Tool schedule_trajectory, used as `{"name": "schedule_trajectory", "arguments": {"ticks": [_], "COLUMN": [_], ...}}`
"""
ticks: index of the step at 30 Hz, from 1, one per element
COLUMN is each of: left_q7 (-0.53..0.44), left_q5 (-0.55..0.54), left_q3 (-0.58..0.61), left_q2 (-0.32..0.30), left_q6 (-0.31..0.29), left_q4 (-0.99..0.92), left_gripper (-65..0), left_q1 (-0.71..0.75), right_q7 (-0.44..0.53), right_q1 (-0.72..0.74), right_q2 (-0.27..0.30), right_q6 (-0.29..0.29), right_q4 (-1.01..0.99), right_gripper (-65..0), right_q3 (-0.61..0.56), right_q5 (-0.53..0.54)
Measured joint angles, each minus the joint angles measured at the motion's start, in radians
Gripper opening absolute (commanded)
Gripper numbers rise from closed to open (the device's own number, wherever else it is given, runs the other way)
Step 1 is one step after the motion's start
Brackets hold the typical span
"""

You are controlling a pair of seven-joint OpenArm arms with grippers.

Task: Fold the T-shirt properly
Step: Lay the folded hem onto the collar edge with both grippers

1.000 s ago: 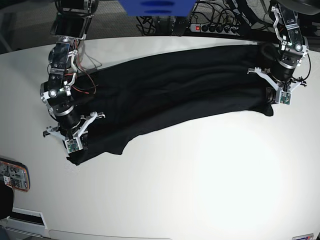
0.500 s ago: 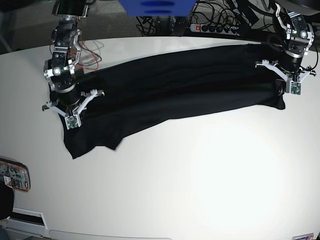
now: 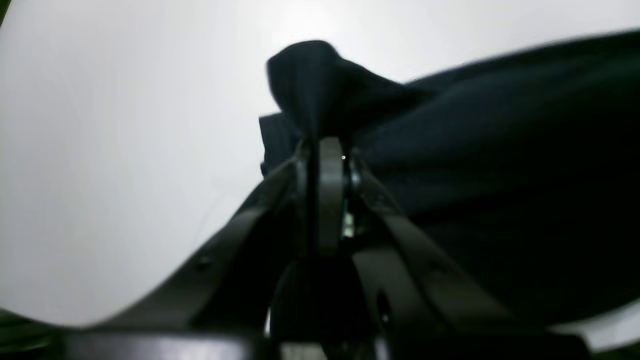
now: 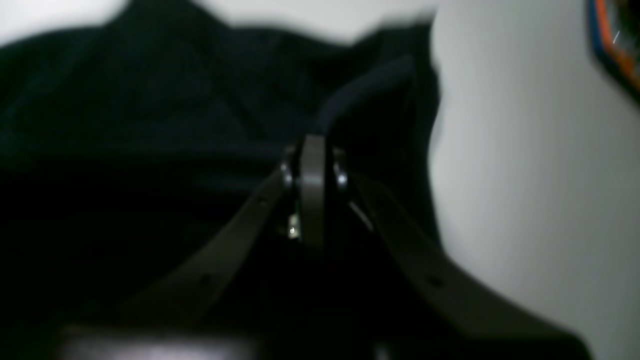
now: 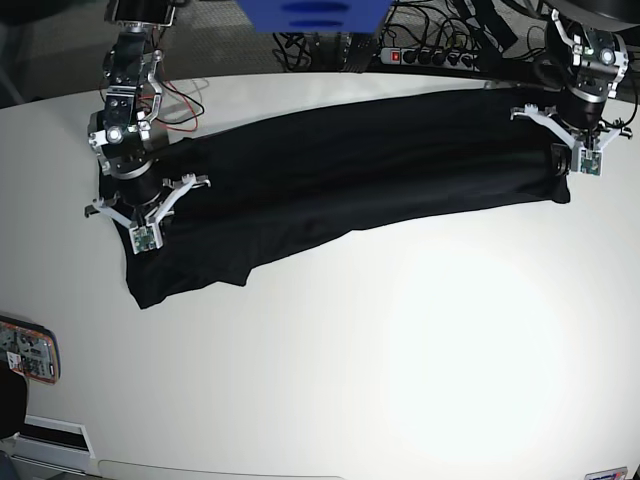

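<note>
Black T-shirt (image 5: 340, 170), stretched across white table (image 5: 400, 350); left gripper (image 5: 572, 160) and right gripper (image 5: 140, 225) each clamped on its fabric

Both grippers (image 3: 320, 150) (image 4: 312, 150) clamped, arms apart

Legible text, labels, brands, numbers, signs: none that I can read in any view.

Item at eight o'clock on my table (image 5: 400, 380), at its edge: a flat orange-rimmed object (image 5: 27, 350) bearing small printed marks, too small to make out. The same orange-and-blue edge shows at one o'clock in my right wrist view, blurred. The T-shirt (image 5: 330, 175) carries no print.
</note>
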Motion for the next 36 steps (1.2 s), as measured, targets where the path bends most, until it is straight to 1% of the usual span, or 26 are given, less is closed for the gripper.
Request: {"name": "schedule_trajectory", "arguments": {"ticks": [3, 5, 8, 10, 15, 17, 20, 23, 25, 27, 29, 36], "left_q7": [0.004, 0.003, 0.005, 0.003, 0.0, 0.003, -0.003, 0.0, 0.005, 0.003, 0.0, 0.003], "left_q5": [0.002, 0.003, 0.009, 0.007, 0.009, 0.009, 0.003, 0.011, 0.012, 0.012, 0.01, 0.011], "left_q3": [0.0, -0.003, -0.004, -0.004, -0.004, -0.004, -0.046, -0.072, -0.073, -0.071, -0.071, -0.067], "left_q2": [0.001, 0.013, 0.049, 0.05, 0.045, 0.038, 0.028, 0.025, 0.025, 0.025, 0.024, 0.025], "left_q6": [0.001, 0.002, 0.005, 0.0, 0.005, 0.004, -0.009, 0.008, 0.008, 0.005, 0.005, 0.005], "left_q4": [0.0, 0.0, 0.0, -0.016, -0.031, -0.031, -0.031, -0.031, -0.031, -0.031, -0.031, -0.031], "left_gripper": [-65.0, -65.0, -65.0, -65.0, -65.0, -65.0, -65.0, -65.0, -65.0, -65.0, -65.0, -65.0], "left_q1": [0.023, 0.025, 0.034, 0.043, 0.037, 0.039, 0.048, 0.066, 0.075, 0.076, 0.081, 0.087], "right_q7": [-0.027, -0.035, -0.005, -0.003, -0.013, -0.014, -0.011, -0.014, -0.014, -0.013, -0.01, -0.01], "right_q1": [-0.061, -0.08, -0.071, -0.069, -0.073, -0.066, -0.064, -0.068, -0.068, -0.069, -0.07, -0.072], "right_q2": [-0.042, -0.063, -0.063, -0.055, -0.06, -0.06, -0.061, -0.055, -0.056, -0.058, -0.061, -0.06], "right_q6": [0.004, 0.006, 0.004, 0.003, 0.004, 0.01, 0.005, -0.005, -0.006, 0.005, 0.004, 0.003], "right_q4": [-0.003, -0.008, -0.007, -0.009, -0.014, -0.014, -0.014, -0.014, -0.014, -0.014, -0.014, -0.005], "right_gripper": [-65.0, -65.0, -65.0, -65.0, -65.0, -64.8, -55.6, -49.4, -46.3, -44.0, -42.5, -42.2], "right_q3": [0.003, 0.003, 0.003, 0.003, 0.004, 0.024, 0.092, 0.11, 0.11, 0.105, 0.103, 0.104], "right_q5": [-0.004, -0.005, -0.003, -0.003, -0.003, -0.001, -0.003, -0.006, -0.007, -0.003, -0.002, -0.004]}}
